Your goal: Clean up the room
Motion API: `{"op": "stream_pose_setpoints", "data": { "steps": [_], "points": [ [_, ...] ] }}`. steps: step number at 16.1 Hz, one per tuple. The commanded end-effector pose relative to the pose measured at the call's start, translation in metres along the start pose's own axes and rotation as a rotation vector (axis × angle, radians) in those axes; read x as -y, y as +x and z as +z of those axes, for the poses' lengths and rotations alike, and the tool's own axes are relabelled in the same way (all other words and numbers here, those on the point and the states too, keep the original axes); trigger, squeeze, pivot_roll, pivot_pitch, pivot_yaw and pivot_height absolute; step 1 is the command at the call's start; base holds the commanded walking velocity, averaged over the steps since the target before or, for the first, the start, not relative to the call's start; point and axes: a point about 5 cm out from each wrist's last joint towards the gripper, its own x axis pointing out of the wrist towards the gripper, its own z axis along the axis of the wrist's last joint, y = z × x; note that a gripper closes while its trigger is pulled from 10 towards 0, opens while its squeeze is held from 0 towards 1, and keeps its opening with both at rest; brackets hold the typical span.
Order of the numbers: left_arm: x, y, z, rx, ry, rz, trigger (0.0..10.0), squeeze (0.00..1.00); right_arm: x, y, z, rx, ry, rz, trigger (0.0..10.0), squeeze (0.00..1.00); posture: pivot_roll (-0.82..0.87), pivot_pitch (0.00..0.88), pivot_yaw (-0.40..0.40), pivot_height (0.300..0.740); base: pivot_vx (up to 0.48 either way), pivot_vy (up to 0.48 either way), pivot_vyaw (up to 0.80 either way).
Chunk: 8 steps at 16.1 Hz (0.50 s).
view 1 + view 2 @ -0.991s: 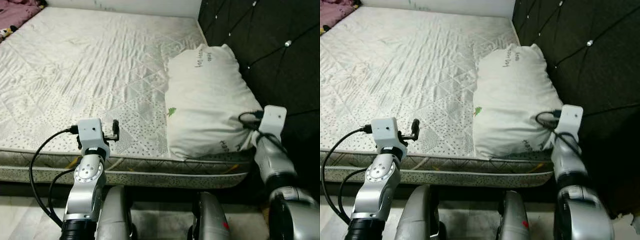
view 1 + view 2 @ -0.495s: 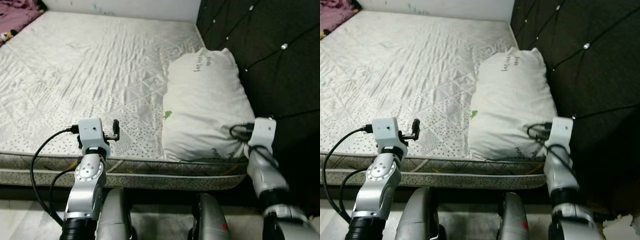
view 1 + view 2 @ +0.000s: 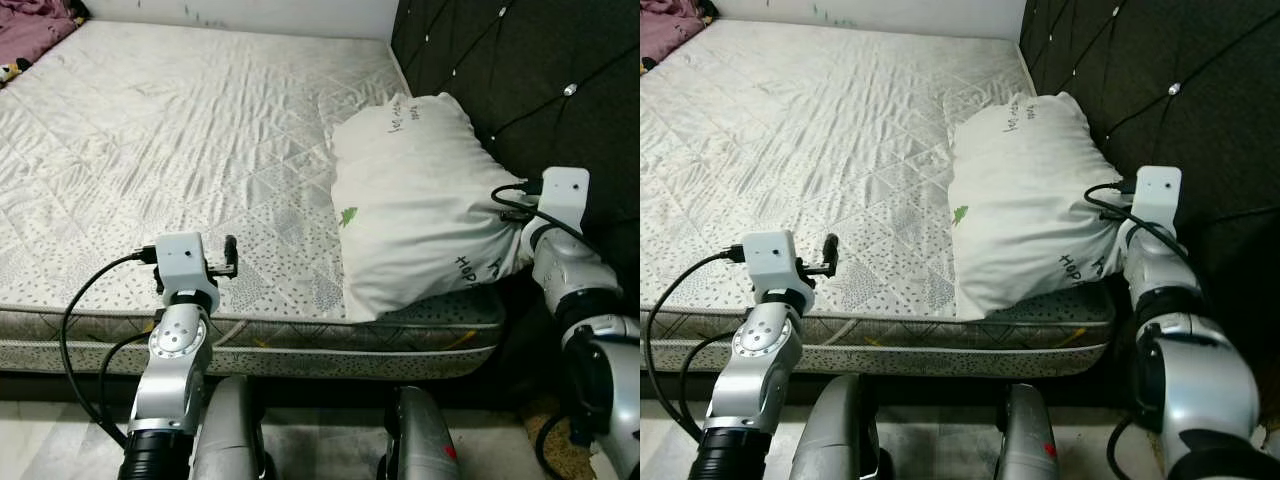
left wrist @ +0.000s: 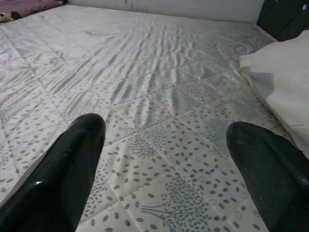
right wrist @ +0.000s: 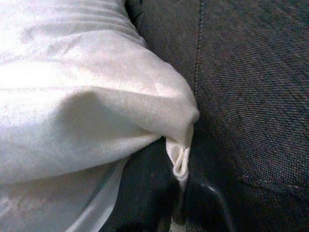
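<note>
In the eye views the pillow (image 3: 420,200) lay on the bed (image 3: 180,130) at 3 o'clock, against the dark headboard (image 3: 520,70), its near corner lifted off the mattress because the right gripper (image 5: 181,188) pulled it. The left wrist view showed the left gripper (image 4: 164,159) spread wide and empty over the mattress, apparently waiting. The right wrist view showed its gripper pinched tight on the pillow's corner seam, a grip suited to dragging it.

The pillow (image 3: 420,205) hides the right gripper's (image 5: 179,193) jaws — its dark lettering seems partly readable.
</note>
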Motion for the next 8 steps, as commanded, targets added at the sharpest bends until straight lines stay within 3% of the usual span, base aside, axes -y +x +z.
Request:
{"op": "stream_pose_setpoints", "data": {
  "steps": [1,2,5,6,8],
  "points": [
    [0.0,0.001,0.001,0.006,0.006,0.002,10.0,0.0,0.01,0.001,0.019,0.057,-0.05,-0.011,4.7,0.0,0.09,0.0,-0.019,0.577,0.0,0.0,0.0],
    [0.0,0.001,0.0,0.005,0.01,-0.004,10.0,0.0,0.004,0.0,0.008,0.029,-0.097,0.019,10.0,0.0,0.09,0.0,-0.016,0.577,0.0,0.0,0.0],
    [0.0,0.002,-0.001,0.002,0.013,-0.012,10.0,0.0,-0.007,-0.002,-0.02,-0.018,-0.12,0.069,10.0,0.04,0.08,0.0,-0.002,0.577,0.0,0.0,0.0],
    [0.0,0.005,-0.001,0.002,0.015,-0.015,10.0,0.0,-0.008,-0.003,-0.029,-0.028,-0.079,0.042,10.0,1.0,0.07,0.0,0.005,0.577,0.0,0.0,0.0],
    [0.0,0.009,0.001,0.008,0.018,-0.017,10.0,0.0,-0.01,-0.004,-0.034,-0.024,-0.067,0.011,10.0,1.0,0.07,0.0,0.009,0.577,0.0,0.0,0.0]
  ]
}}
